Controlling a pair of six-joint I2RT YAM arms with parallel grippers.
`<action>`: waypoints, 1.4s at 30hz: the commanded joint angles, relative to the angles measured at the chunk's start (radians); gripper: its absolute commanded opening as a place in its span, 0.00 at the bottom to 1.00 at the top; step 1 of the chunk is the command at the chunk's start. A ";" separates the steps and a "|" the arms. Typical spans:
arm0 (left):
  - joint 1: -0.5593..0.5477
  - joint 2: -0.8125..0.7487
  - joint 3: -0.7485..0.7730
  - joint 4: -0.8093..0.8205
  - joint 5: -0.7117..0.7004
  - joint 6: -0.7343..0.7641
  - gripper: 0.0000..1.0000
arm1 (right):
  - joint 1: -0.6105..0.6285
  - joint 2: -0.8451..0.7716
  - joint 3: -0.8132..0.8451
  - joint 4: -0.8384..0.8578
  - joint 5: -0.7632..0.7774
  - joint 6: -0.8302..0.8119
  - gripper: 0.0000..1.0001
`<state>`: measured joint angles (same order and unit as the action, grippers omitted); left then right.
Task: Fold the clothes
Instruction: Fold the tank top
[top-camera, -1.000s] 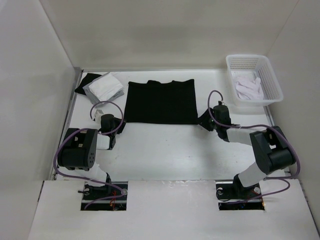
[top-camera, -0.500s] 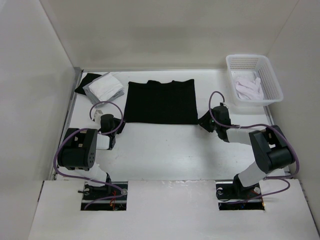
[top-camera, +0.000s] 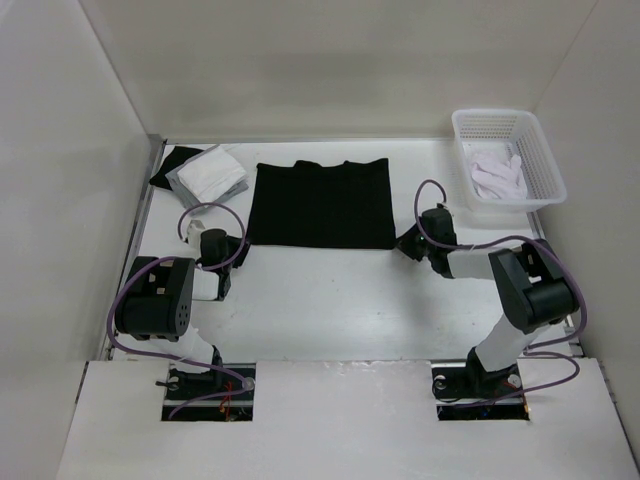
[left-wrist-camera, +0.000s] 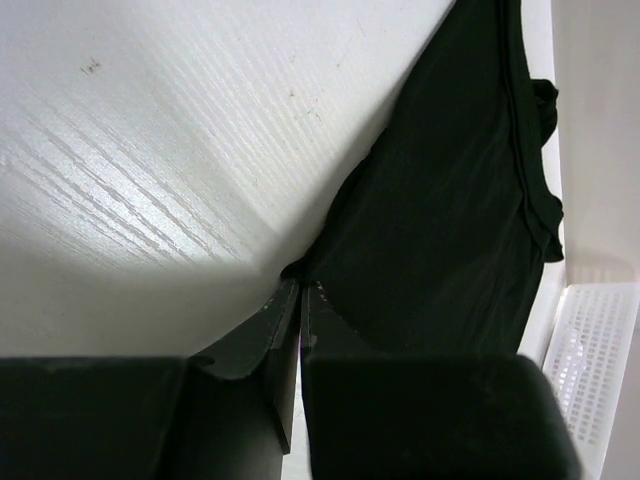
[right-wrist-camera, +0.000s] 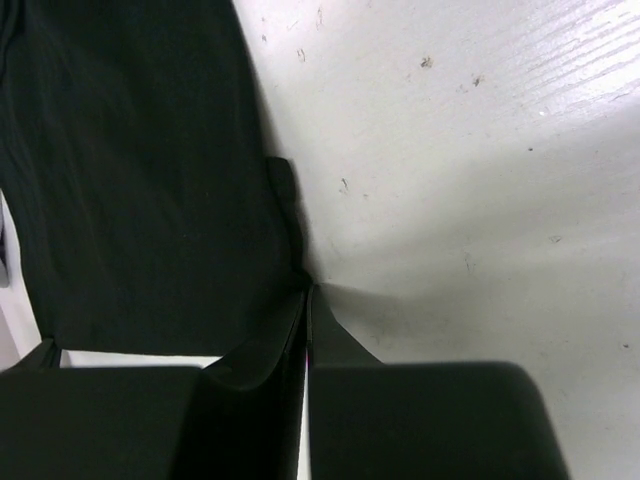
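Observation:
The clothes (top-camera: 320, 203), a black tank top, lie flat in the middle of the table with the hem toward the arms. My left gripper (top-camera: 243, 247) is low at the near left corner of the hem. In the left wrist view the left gripper (left-wrist-camera: 301, 290) is shut, with the corner of the black fabric (left-wrist-camera: 440, 200) pinched at its tips. My right gripper (top-camera: 403, 243) is at the near right corner. In the right wrist view the right gripper (right-wrist-camera: 308, 292) is shut, and the edge of the clothes (right-wrist-camera: 140, 180) runs into its tips.
A white basket (top-camera: 455, 125) holding white garments (top-camera: 497, 176) stands at the back right, and it also shows in the left wrist view (left-wrist-camera: 600, 370). A small pile of white, grey and black cloth (top-camera: 205, 172) lies at the back left. White walls close in three sides.
My right gripper has shut on the near right corner of the clothes, and its arm has shifted slightly left. The left jaws closed the last bit on the near left corner. The garment has not moved.

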<state>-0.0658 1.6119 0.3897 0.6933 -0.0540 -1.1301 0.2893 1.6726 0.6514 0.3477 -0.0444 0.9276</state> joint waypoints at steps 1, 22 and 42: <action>0.007 -0.039 -0.028 0.083 -0.018 0.001 0.00 | 0.009 -0.037 -0.008 0.068 0.000 0.004 0.01; -0.012 -1.290 0.350 -0.897 0.017 0.093 0.00 | 0.371 -1.200 0.284 -0.889 0.325 -0.263 0.02; -0.053 -0.281 0.386 -0.356 -0.056 0.135 0.00 | -0.080 -0.173 0.433 -0.271 -0.155 -0.213 0.02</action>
<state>-0.1177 1.2739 0.6468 0.1547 -0.0803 -1.0252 0.2340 1.4490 0.9363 -0.0856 -0.1196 0.7010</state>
